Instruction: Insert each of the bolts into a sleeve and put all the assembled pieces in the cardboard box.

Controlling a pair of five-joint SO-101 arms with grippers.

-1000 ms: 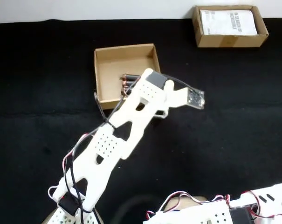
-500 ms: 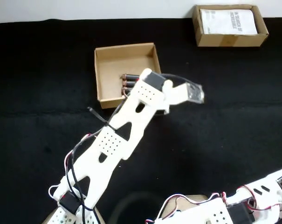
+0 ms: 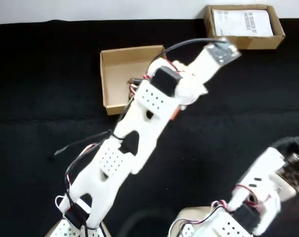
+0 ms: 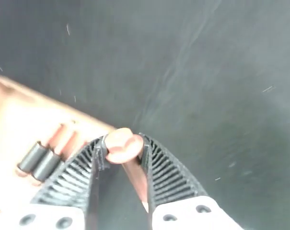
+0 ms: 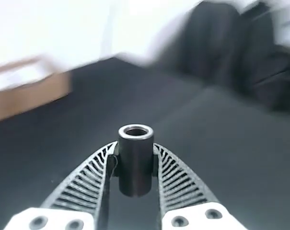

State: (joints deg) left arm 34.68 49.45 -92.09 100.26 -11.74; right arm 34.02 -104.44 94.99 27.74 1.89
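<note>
Bright, even light falls from above: the left arm (image 3: 154, 98) beside the cardboard box (image 3: 132, 49) glows white against the matte black table (image 3: 40, 138); the rim of the sleeve (image 5: 135, 160) glints palely.

Black-covered bench (image 3: 35, 128), second small cardboard carton (image 3: 243, 43) at its far right corner, printed paper sheet (image 3: 242, 22) lying inside it, white wall (image 3: 90, 10) behind.

Bench (image 3: 248, 123) has a black cloth (image 4: 207, 72) over it, a bit wrinkly, with pale lint specks (image 4: 268, 88) you can see up close. Along the far edge there's a plain white strip (image 3: 90, 10), wall or bare surface, can't tell. A small carton (image 3: 244, 43) with a printed sheet (image 3: 242, 22) inside sits at the far corner. Past the bench it's bright white, plus some dark blurry shapes (image 5: 231, 52).
</note>
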